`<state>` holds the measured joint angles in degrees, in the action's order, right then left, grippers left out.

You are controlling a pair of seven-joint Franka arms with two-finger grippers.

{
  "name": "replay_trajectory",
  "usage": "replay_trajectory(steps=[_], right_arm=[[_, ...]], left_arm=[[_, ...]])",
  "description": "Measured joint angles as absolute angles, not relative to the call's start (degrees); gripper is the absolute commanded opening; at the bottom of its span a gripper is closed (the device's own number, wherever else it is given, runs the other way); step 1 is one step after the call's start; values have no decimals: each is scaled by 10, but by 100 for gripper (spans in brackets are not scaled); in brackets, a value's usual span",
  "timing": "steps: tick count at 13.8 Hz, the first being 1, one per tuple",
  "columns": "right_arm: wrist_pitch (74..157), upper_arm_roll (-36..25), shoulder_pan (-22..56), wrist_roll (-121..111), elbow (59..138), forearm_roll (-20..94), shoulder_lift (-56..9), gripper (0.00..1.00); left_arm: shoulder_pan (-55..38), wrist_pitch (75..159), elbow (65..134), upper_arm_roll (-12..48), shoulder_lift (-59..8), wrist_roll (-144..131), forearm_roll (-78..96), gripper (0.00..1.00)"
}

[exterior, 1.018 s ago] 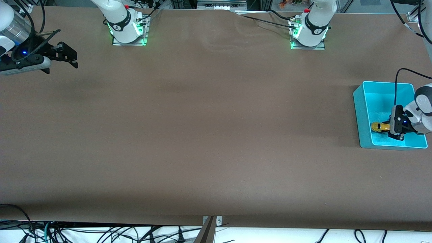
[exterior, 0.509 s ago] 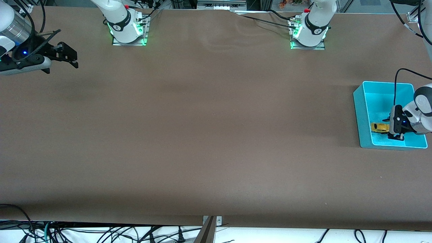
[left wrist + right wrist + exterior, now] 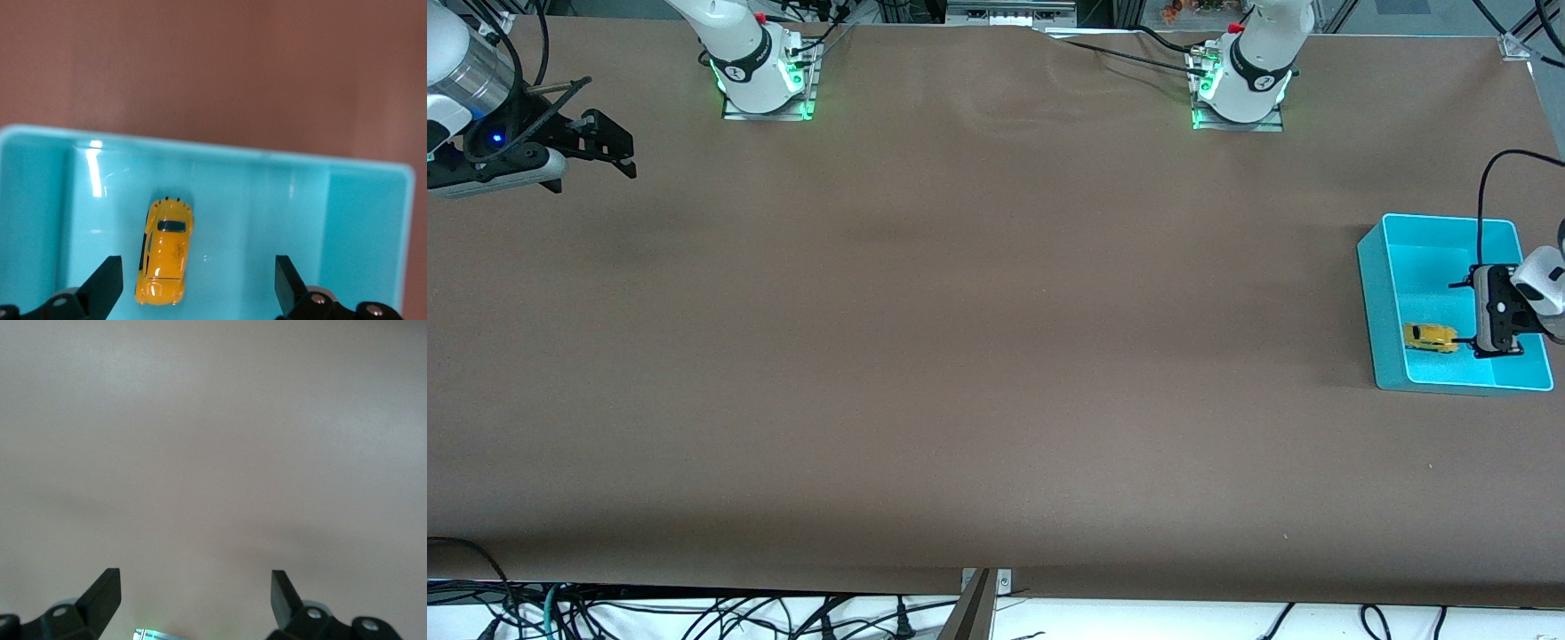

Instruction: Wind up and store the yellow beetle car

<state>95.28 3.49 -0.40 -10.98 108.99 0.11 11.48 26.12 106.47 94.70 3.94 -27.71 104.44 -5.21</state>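
Note:
The yellow beetle car [image 3: 1430, 337] lies on the floor of a cyan bin [image 3: 1375, 293] at the left arm's end of the table. My left gripper [image 3: 1465, 313] hovers over the bin beside the car, open and empty. In the left wrist view the car [image 3: 165, 260] sits on the bin's floor [image 3: 267, 220], closer to one finger of my left gripper [image 3: 197, 280] than the other, touching neither. My right gripper [image 3: 618, 147] waits open and empty over bare table at the right arm's end. The right wrist view shows it [image 3: 195, 590] over plain brown table.
The brown table [image 3: 978, 338] holds nothing else. The two arm bases [image 3: 765, 76] [image 3: 1240, 84] stand along its edge farthest from the front camera. Cables [image 3: 694, 618] hang below the edge nearest that camera.
My left gripper has drawn away from the car toward the left arm's end of the bin. The car stays on the bin's floor. The right arm has barely moved.

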Motion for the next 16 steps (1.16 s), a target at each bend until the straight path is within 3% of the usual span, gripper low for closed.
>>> replay_trajectory(steps=[5,9,16], right_arm=[[939,35,1,-93,1086,1,115,100],[938,35,2,-93,1086,1,115,100],[938,34,2,-93,1086,1,115,100]], left_arm=[[164,917,877,43,-207,839,-47,100],[125,903,839,53,-185,674,-11,100],[26,895,834,52,-117,295,4,100]])
